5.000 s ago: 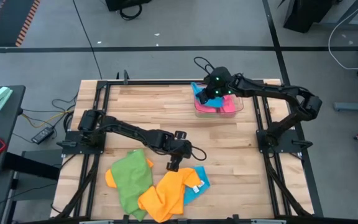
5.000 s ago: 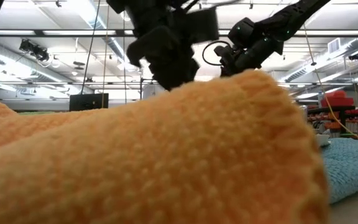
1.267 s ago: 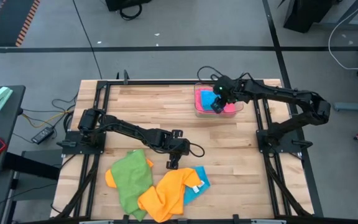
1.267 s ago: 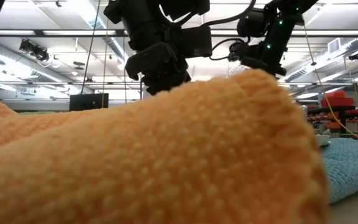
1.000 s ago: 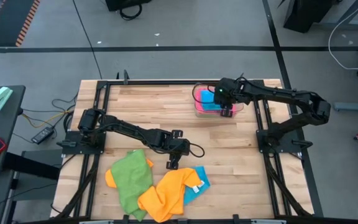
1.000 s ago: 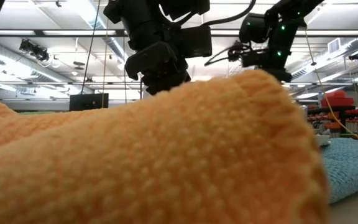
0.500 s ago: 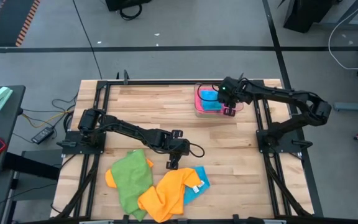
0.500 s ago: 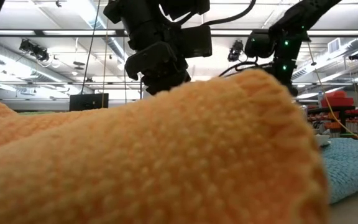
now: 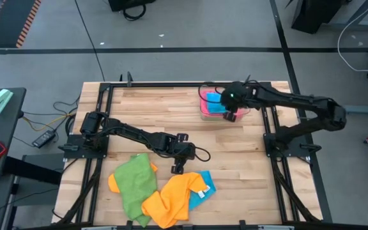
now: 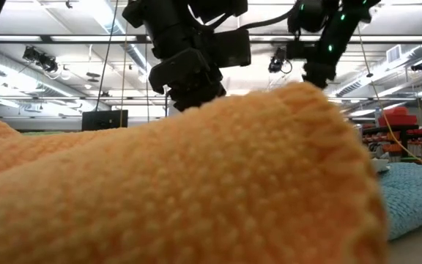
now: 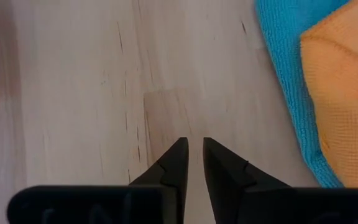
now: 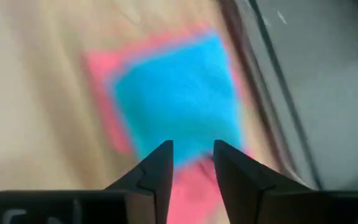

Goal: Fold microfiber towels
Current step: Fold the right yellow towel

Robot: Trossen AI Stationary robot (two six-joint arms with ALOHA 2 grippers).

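Right pincer (image 9: 229, 117): above the far tray (image 9: 204, 110), fingers parted with nothing between them; your folded blue towel (image 9: 214, 102) now lies flat on the pink towel (image 9: 205, 97) inside it. One cloth appears done.

Left pincer (image 9: 176, 169): mid-surface, fingers nearly together, grasping nothing, just beside the unfolded pile.

Remaining, near edge: green towel (image 9: 134, 185), orange towel (image 9: 168, 199), second blue towel (image 9: 203, 185).

Views: right wrist confirms the blue square sits squarely on pink; high view alone places the pile. Low view is blocked by orange cloth.
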